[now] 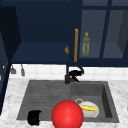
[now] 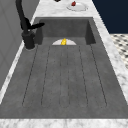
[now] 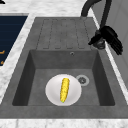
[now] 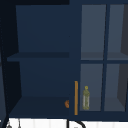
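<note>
Faucet lever (image 1: 79, 71) sits beside my open right hand (image 1: 75, 74), fingers stretched out; below lies corn (image 1: 89, 108) on a plate (image 1: 93, 113). My left hand (image 1: 34, 117) hangs clenched.

The grey sink unit (image 1: 37, 95) is set into a pale marble counter (image 1: 10, 95) and consists of a ribbed draining board (image 2: 65, 75) on the left and a deeper basin (image 3: 100, 75) on the right. On the basin floor lies a white plate (image 3: 52, 93), just beside the drain (image 3: 82, 80), and a corn cob (image 3: 64, 89) lies on the plate. A black tap (image 2: 26, 30) stands at the far rim of the sink, between board and basin. Above, the bottom shelf (image 4: 37, 106) of the wall cabinet carries a green bottle (image 4: 86, 98) behind the glass door on the right, and a small orange object (image 4: 66, 104) near the door's edge.
</note>
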You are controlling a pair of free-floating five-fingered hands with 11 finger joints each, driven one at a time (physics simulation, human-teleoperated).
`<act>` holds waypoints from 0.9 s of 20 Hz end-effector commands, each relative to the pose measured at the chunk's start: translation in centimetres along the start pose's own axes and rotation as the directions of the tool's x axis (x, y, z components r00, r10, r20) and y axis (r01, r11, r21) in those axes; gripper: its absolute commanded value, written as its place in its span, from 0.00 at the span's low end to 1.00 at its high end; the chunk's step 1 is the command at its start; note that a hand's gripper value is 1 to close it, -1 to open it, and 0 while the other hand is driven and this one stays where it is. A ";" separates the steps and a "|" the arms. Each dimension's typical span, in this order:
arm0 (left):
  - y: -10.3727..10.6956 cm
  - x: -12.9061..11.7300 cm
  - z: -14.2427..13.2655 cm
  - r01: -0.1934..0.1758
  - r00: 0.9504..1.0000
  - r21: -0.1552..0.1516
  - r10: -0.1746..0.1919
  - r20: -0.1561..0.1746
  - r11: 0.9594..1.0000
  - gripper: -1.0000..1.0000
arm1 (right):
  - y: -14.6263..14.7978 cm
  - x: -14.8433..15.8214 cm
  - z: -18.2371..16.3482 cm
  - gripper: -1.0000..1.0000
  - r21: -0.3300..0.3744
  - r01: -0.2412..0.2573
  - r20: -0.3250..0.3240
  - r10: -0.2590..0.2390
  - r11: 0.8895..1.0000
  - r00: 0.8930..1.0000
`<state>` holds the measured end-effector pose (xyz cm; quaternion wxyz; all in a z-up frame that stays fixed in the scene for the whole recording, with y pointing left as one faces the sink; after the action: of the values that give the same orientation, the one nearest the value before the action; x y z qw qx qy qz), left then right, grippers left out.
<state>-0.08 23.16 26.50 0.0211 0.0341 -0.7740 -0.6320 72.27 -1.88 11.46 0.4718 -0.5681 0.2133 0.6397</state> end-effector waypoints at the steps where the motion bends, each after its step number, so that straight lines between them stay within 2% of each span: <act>1: 0.0 0.0 0.0 0.000 1.000 0.000 0.000 0.000 1.000 0.50 | 0.0 0.0 -0.2 0.00 -0.128 0.007 0.023 -0.004 0.992 1.000; 4: 0.0 0.0 0.0 0.000 1.000 0.000 0.000 0.000 1.000 0.50 | 0.4 -0.2 -0.4 0.00 -0.153 0.036 0.009 -0.035 0.988 0.999; 7: 0.0 0.0 0.0 0.000 1.000 0.000 0.000 0.000 1.000 0.50 | 0.7 -0.2 -0.1 0.00 -0.174 0.012 0.029 -0.007 0.985 1.000; 8: 0.0 0.0 0.0 0.000 1.000 0.000 0.000 0.000 1.000 0.50 | 0.8 -0.2 -0.1 0.00 -0.181 0.017 0.032 -0.012 0.983 0.999; 9: 0.0 0.0 0.0 0.000 1.000 0.000 0.000 0.000 1.000 0.50 | 0.9 -0.2 -0.1 0.00 -0.184 0.048 0.011 -0.047 0.982 0.999; 11: 0.0 0.0 0.0 0.000 1.000 0.000 0.000 0.000 1.000 0.50 | 1.1 0.2 -0.1 0.00 -0.193 0.056 0.019 -0.053 0.980 0.998; 12: 0.0 0.0 0.0 0.000 1.000 0.000 0.000 0.000 1.000 0.50 | 1.5 1.0 -0.3 0.00 -0.202 0.049 0.024 -0.045 0.978 0.999; 15: 0.0 0.0 0.0 0.000 1.000 0.000 0.000 0.000 1.000 0.50 | 2.2 2.0 -0.3 0.00 -0.237 0.032 -0.014 -0.037 0.971 0.999; 17: 0.0 0.0 0.0 0.000 1.000 0.000 0.000 0.000 1.000 0.50 | 2.1 1.7 -0.2 0.00 -0.234 0.053 -0.001 -0.055 0.971 0.998; 18: 0.0 0.0 0.0 0.000 1.000 0.000 0.000 0.000 1.000 0.50 | 1.9 1.3 -0.2 0.00 -0.224 0.081 0.012 -0.080 0.971 0.997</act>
<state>-0.08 23.16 26.50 0.0211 0.0341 -0.7740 -0.6320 70.70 -2.45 10.54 0.4367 -0.6055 0.1780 0.6411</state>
